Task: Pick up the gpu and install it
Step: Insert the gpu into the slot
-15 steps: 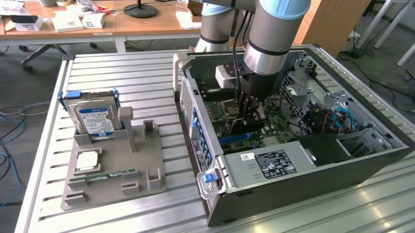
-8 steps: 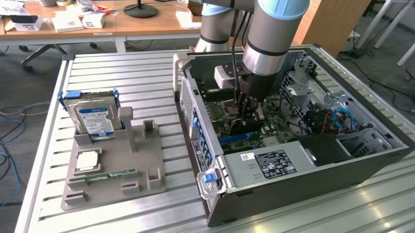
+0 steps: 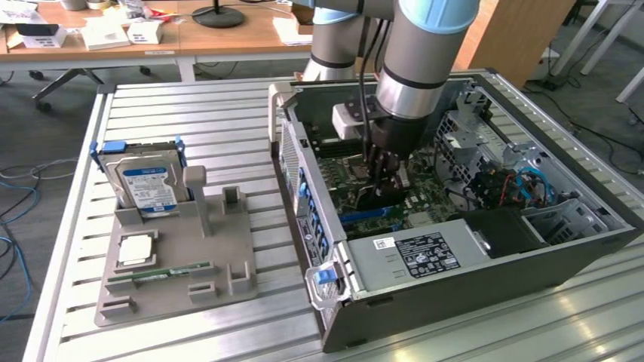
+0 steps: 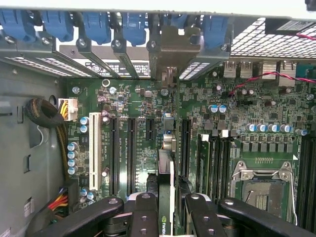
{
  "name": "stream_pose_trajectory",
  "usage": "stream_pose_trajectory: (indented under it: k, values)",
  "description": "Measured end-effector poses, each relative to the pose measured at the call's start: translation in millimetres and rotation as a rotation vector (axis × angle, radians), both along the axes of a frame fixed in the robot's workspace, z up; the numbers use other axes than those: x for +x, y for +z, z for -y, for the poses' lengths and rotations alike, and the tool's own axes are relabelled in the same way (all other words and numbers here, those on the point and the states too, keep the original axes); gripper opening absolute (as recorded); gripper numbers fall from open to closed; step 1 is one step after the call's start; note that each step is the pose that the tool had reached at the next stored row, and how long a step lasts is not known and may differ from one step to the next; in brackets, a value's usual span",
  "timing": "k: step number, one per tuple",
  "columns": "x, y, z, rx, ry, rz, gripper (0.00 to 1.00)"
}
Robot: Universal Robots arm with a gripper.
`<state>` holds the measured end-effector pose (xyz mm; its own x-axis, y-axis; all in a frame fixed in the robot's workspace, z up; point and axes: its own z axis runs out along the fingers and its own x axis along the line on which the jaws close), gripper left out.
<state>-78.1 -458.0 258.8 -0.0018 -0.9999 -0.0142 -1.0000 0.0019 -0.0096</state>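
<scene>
The table point(image 3: 201, 121) is ribbed dull metal, the stand point(image 3: 171, 290) matt grey plastic, the case point(image 3: 503, 279) dark matt sheet metal, and the gpu point(image 4: 166, 173) has a silvery metal bracket.

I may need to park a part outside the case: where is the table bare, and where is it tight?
Bare: the slatted table beyond the hard drive, up to the computer case; a narrow strip between the gray fixture and the case. Crowded: inside the case, where the gripper holds the gpu over the motherboard slots.
</scene>
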Motion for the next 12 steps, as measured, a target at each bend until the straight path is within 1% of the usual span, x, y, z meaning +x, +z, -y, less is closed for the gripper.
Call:
stream_pose_trajectory:
  k: [12]
  values:
    - [-0.2, -1.9, 0.0, -0.0002, 0.0, -0.0001, 0.26]
